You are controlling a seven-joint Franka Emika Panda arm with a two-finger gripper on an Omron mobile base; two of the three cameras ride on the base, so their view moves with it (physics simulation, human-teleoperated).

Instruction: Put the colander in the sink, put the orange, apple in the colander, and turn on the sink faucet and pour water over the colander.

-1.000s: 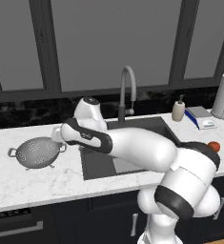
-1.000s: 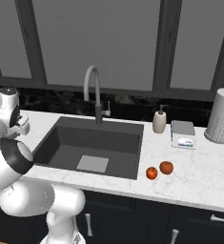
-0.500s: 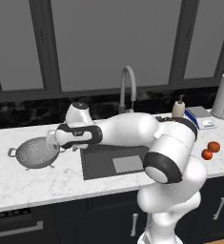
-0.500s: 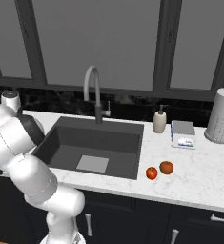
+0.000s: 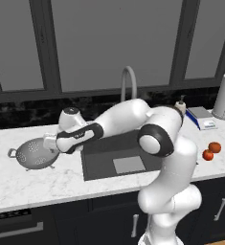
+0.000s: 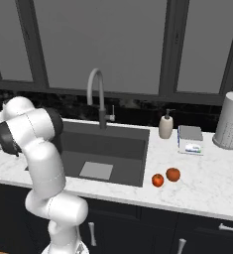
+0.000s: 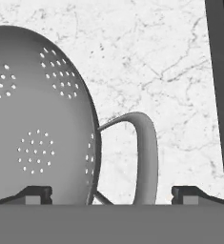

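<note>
- The pincer [image 7: 111, 193] is wide open and holds nothing. In the hand view its two dark tips stand far apart, one on each side of the colander's rim and loop handle [image 7: 144, 157].
- The colander [image 5: 36, 154] sits on the white counter [image 5: 47, 184], to the left of the sink [image 5: 121, 155]. It is not in the sink yet.
- The pincer hangs right by the colander's near handle, at the side that faces the sink. I cannot tell if a tip touches the metal.
- I think this is the first step: getting hold of the colander so it can go in the sink.
- Next, the pincer needs to go down a bit so the rim or handle sits between the tips. Then it must close, lift, and carry the colander over to the sink.
- The orange [image 5: 214, 147] and the apple [image 5: 208, 155] wait on the counter right of the sink, side by side. The tap [image 5: 128, 83] stands behind the sink.
- The arm reaches far to the left, raised up over the sink. Its elbow is bent above the base, and the hand points down and toward the colander.
</note>
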